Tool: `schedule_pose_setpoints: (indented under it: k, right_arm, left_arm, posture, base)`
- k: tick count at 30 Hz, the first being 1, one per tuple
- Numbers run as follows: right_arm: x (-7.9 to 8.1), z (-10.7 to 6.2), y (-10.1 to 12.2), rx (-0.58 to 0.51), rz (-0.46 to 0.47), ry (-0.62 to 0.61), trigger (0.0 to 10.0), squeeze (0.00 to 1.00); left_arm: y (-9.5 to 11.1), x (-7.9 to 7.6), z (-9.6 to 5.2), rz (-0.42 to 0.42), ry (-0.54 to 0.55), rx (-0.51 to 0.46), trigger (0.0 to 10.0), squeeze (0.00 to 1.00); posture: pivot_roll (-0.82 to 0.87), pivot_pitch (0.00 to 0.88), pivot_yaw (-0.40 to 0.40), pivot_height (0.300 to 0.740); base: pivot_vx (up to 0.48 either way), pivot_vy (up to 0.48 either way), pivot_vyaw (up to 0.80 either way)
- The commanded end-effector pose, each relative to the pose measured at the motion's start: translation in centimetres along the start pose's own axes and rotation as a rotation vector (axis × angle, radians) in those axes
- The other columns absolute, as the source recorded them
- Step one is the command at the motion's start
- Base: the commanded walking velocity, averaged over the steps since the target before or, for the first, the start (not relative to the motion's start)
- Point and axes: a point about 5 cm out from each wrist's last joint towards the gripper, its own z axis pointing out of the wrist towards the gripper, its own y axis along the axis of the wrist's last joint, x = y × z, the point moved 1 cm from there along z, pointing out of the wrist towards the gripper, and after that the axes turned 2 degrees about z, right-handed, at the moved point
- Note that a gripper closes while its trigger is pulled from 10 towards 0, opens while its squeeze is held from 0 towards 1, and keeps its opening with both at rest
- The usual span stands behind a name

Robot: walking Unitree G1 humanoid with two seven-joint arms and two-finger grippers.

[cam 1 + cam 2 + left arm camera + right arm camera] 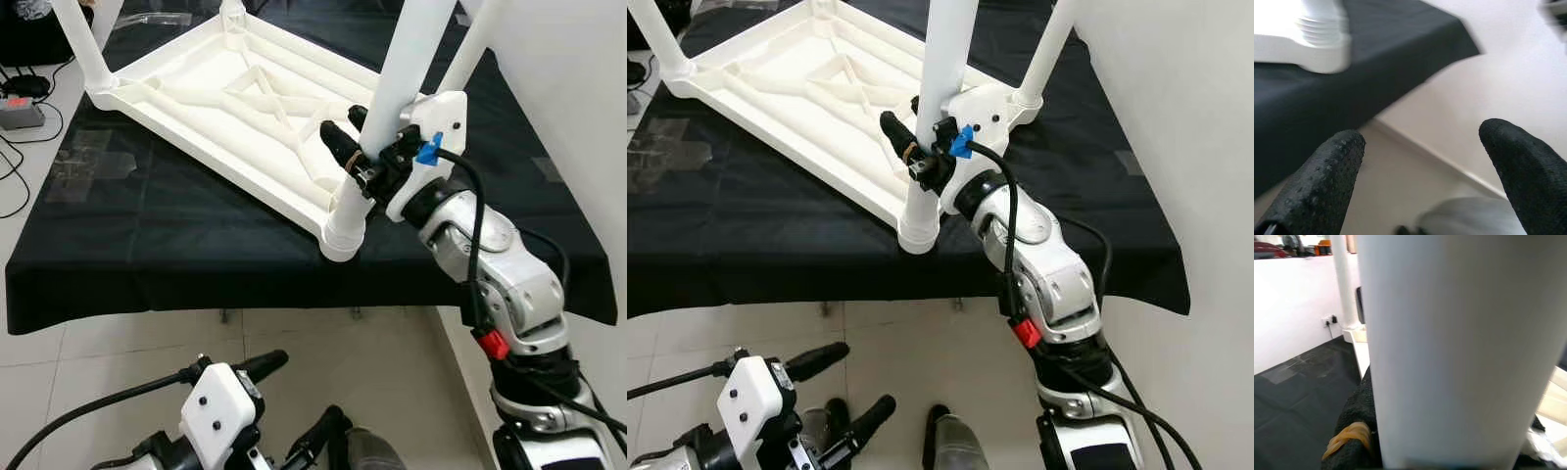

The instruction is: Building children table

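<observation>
Left eye view had the black-clothed work table (176, 245) as the biggest thing in the scene, and on it lay the white children's tabletop (225, 108), upside down, its ribbed underside facing up and its near corner at the cloth's front edge. White legs stood up from its corners. The nearest leg (397, 88) rose out of the threaded corner socket (343, 230) closest to the robot.

The right gripper (361, 147) was clamped around that leg low down, just above the socket, one black finger (338, 142) showing on the leg's left side and the other wrapped behind. In the right wrist view the leg stood directly against the camera, with a finger wearing an orange rubber band (1349, 438) pressed to its base.

The left gripper (294, 401) was held in front of the work table, above the height of its top, its fingers (1327, 176) spread well apart and holding nothing.

No brand, label or writing could be read on any surface.
</observation>
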Motion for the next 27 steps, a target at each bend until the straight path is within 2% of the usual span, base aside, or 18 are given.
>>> schedule_pose_setpoints:
  k: [1,2,3,4,6,7,8,9,10,11,12,13,15,16,19,22,26,27]
  right_arm:
    - [-0.8,-0.7,-4.5,0.220,0.020,-0.119,10.0,0.00]
    - [-0.6,-0.7,-4.5,0.225,0.020,-0.145,10.0,0.00]
    - [-0.6,-0.7,-4.5,0.225,0.020,-0.145,10.0,0.00]
    - [-0.5,-0.7,-4.6,0.230,0.022,-0.158,10.0,0.00]
    - [-0.5,-0.7,-4.6,0.230,0.022,-0.158,10.0,0.00]
    - [-0.4,-0.6,-4.7,0.234,0.022,-0.169,10.0,0.00]
    - [-0.4,-0.6,-4.7,0.234,0.022,-0.169,10.0,0.00]
    - [-0.4,-0.4,-4.9,0.235,0.020,-0.170,10.0,0.00]
    - [-0.4,-0.4,-4.9,0.235,0.020,-0.170,10.0,0.00]
    - [-0.4,0.0,-5.0,0.233,0.019,-0.169,10.0,0.00]
    - [-0.4,0.3,-5.2,0.232,0.019,-0.167,10.0,0.00]
    - [-0.4,0.3,-5.2,0.232,0.019,-0.167,10.0,0.00]
    - [-0.3,0.5,-5.2,0.230,0.019,-0.165,10.0,0.00]
    - [-0.2,0.8,-5.4,0.231,0.024,-0.169,10.0,0.00]
    - [-0.1,0.9,-5.4,0.231,0.026,-0.172,10.0,0.00]
    - [0.4,1.2,-5.2,0.224,0.039,-0.182,10.0,0.00]
    - [0.5,1.3,-5.2,0.223,0.041,-0.183,10.0,0.00]
    - [0.5,1.2,-5.1,0.221,0.048,-0.185,10.0,0.00]
  left_arm:
    - [0.2,1.9,0.0,0.060,0.103,-0.005,10.0,0.00]
    - [1.5,4.2,0.3,0.123,0.190,-0.049,10.0,0.00]
    - [1.5,4.2,0.3,0.123,0.190,-0.049,10.0,0.00]
    - [3.5,6.6,0.6,0.174,0.278,-0.122,10.0,0.00]
    - [3.5,6.6,0.6,0.174,0.278,-0.122,10.0,0.00]
    - [5.5,8.2,0.7,0.215,0.322,-0.188,10.0,0.00]
    - [5.5,8.2,0.7,0.215,0.322,-0.188,10.0,0.00]
    - [8.0,9.6,1.0,0.255,0.341,-0.276,10.0,0.00]
    - [8.0,9.6,1.0,0.255,0.341,-0.276,10.0,0.00]
    - [10.8,10.3,1.7,0.278,0.311,-0.375,10.0,0.00]
    - [13.1,10.4,2.5,0.275,0.242,-0.462,10.0,0.00]
    - [13.1,10.4,2.5,0.275,0.242,-0.462,10.0,0.00]
    - [14.5,10.3,3.0,0.270,0.191,-0.513,10.0,0.00]
    - [16.9,9.5,4.9,0.231,0.014,-0.603,10.0,0.00]
    - [17.7,9.1,5.6,0.226,-0.052,-0.627,10.0,0.00]
    - [21.2,9.2,8.3,0.199,-0.216,-0.679,10.0,0.00]
    - [21.6,9.4,8.6,0.191,-0.222,-0.677,10.0,0.00]
    - [22.3,10.3,9.6,0.197,-0.191,-0.657,10.0,0.00]
  posture:
    - [0.02,0.213,-0.053,0.740]
    - [0.02,0.201,-0.055,0.740]
    - [0.02,0.201,-0.055,0.740]
    - [0.03,0.190,-0.057,0.740]
    - [0.03,0.190,-0.057,0.740]
    - [0.03,0.180,-0.058,0.740]
    - [0.03,0.180,-0.058,0.740]
    - [0.04,0.163,-0.060,0.740]
    - [0.04,0.163,-0.060,0.740]
    - [0.05,0.156,-0.059,0.740]
    - [0.05,0.152,-0.061,0.740]
    - [0.05,0.152,-0.061,0.740]
    - [0.05,0.152,-0.061,0.740]
    - [0.05,0.140,-0.066,0.740]
    - [0.05,0.140,-0.066,0.740]
    - [0.04,0.135,-0.057,0.740]
    - [0.04,0.135,-0.055,0.740]
    - [0.03,0.136,-0.045,0.740]
  base:
    - [0.000,0.000,0.00]
    - [0.000,0.000,0.00]
    - [0.000,0.000,0.00]
    - [0.000,0.000,0.00]
    - [0.000,0.000,0.00]
    - [0.000,0.000,0.00]
    - [0.000,0.000,0.00]
    - [0.000,0.000,0.00]
    - [0.000,0.000,0.00]
    - [0.000,0.000,0.00]
    - [0.000,0.000,0.00]
    - [0.000,0.000,0.00]
    - [0.000,0.000,0.00]
    - [0.000,0.000,0.00]
    - [0.000,0.000,0.00]
    - [0.000,0.000,0.00]
    - [0.000,0.000,0.00]
    - [0.000,0.000,0.00]
